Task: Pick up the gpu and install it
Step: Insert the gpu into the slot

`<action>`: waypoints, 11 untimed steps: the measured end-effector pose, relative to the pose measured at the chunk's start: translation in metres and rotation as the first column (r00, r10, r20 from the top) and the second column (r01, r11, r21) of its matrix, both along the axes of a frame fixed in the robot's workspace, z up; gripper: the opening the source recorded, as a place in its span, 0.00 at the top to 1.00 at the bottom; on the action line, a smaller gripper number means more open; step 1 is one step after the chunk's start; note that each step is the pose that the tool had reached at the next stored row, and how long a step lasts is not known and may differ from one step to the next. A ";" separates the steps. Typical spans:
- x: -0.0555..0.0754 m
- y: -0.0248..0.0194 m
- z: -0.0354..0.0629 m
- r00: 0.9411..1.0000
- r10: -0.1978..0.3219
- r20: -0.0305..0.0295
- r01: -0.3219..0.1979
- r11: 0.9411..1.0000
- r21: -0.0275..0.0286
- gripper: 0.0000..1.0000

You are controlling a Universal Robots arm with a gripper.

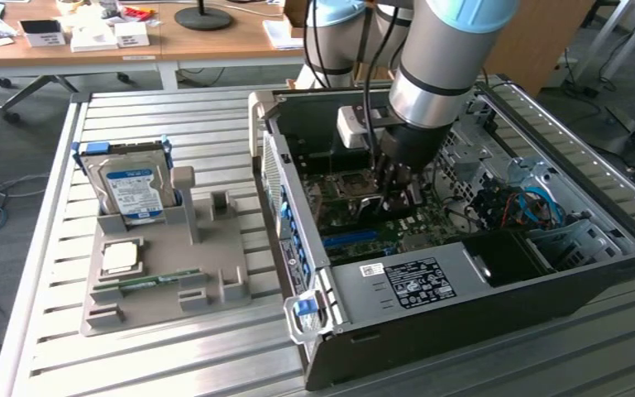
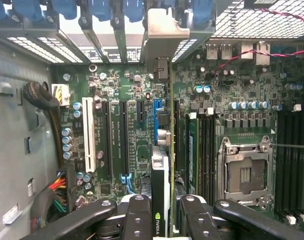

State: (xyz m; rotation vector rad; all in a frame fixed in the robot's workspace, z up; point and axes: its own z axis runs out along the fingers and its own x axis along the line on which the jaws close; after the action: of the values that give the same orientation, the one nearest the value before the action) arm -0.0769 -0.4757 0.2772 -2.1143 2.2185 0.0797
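item: gpu (image 2: 161,170), held edge-on just above the motherboard (image 2: 137,85), inside the computer case (image 1: 516,306), bracket (image 2: 164,27) toward the rear slots, apparently to line up for insertion. gripper (image 2: 164,220): narrowly parted, clamping the card's faces. seating: cannot tell.

The gpu (image 2: 160,165) has a dark green board, a faintly glossy black cooler face and a bare silver metal bracket (image 2: 164,30). The gripper (image 2: 164,222) has matt black fingers (image 2: 139,220). The table (image 1: 185,347) is ribbed brushed metal, the parts holder (image 1: 224,248) matt grey plastic, and the computer case (image 1: 582,285) black outside, bare sheet metal within.
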 end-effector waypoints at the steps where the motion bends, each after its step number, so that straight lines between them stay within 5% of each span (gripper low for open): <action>1: 0.000 0.0000 -0.0001 1.000 0.000 0.000 0.000 1.000 0.000 0.73; 11: -0.003 0.0000 -0.0044 1.000 0.000 0.000 0.000 1.000 0.000 0.73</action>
State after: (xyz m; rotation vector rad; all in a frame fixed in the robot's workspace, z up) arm -0.0802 -0.4757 0.2728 -2.1140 2.2184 0.0797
